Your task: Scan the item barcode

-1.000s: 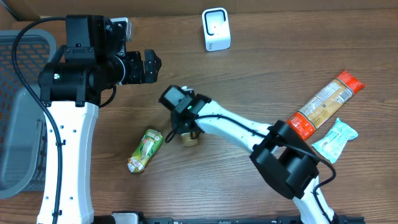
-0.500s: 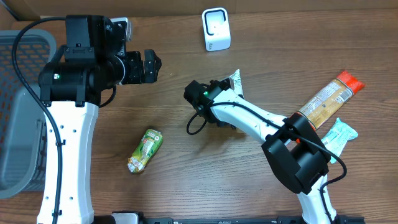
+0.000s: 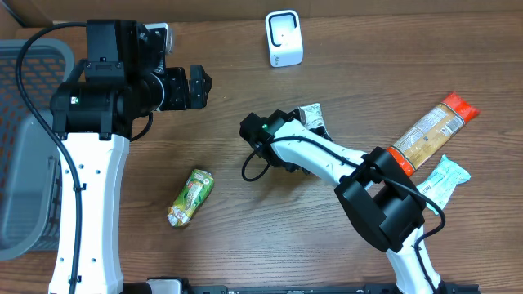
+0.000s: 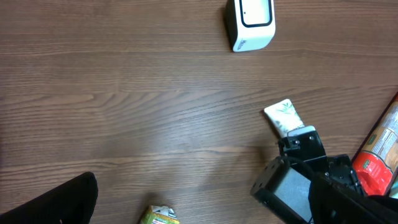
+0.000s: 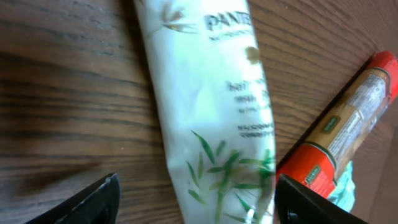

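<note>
Near the middle of the desk (image 3: 368, 49), a white Pantene tube (image 5: 205, 106) is seen lying flat, printed face up, between the jaws of the right gripper (image 5: 202, 202), which are spread wide on either side and are not seen touching it. Its long axis is laid crosswise to their closing line, so a grasp across its width is judged easiest. The barcode scanner (image 3: 283, 38) is set well apart beyond it; the left gripper (image 3: 189, 87), jaws wide and empty, is farther off.
</note>
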Controlling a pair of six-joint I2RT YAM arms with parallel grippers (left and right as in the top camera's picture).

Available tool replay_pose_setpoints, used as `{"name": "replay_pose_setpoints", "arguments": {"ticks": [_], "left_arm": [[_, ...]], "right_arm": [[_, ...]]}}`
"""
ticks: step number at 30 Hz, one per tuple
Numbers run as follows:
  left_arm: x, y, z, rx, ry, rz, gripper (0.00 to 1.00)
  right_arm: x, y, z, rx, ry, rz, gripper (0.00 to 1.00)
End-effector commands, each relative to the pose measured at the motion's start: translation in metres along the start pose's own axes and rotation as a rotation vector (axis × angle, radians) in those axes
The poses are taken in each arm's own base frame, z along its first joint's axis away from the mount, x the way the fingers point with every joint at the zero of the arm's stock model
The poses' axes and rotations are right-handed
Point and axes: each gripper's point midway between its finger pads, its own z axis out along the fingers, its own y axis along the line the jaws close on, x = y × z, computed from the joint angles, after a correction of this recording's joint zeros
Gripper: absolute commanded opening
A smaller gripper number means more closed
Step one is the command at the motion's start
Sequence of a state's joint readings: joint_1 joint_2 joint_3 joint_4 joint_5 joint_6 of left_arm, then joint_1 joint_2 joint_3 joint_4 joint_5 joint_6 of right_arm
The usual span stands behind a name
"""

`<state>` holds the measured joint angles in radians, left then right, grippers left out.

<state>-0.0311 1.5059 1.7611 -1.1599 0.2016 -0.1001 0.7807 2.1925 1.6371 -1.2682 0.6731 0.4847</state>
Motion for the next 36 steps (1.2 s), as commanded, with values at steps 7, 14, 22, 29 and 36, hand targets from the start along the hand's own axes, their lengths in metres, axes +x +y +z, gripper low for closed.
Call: {"name": "replay_pose_setpoints", "arguments": {"ticks": [7,14,22,29,36], "left_arm": [[-0.004,-0.001,-0.001,0.000,-0.009,0.022,1.00],[-0.004,-0.001,-0.001,0.000,-0.009,0.022,1.00],[-0.004,-0.001,-0.001,-0.001,-0.010,0.022,1.00],[-0.004,-0.001,-0.001,0.000,-0.009,0.022,1.00],[-0.004,-0.001,-0.001,-0.001,-0.010,0.022,0.99]], "right_arm": [[-0.031,0.014,-0.016,-0.033,-0.123,-0.169,0.75],[-0.046,0.029,-0.023,-0.072,-0.198,-0.233,0.72],[-0.054,0.031,-0.009,-0.066,-0.201,-0.261,0.71],[-0.040,0.025,0.025,-0.094,-0.109,-0.247,0.70],[-0.011,0.036,0.052,-0.225,0.009,-0.243,0.63]]}}
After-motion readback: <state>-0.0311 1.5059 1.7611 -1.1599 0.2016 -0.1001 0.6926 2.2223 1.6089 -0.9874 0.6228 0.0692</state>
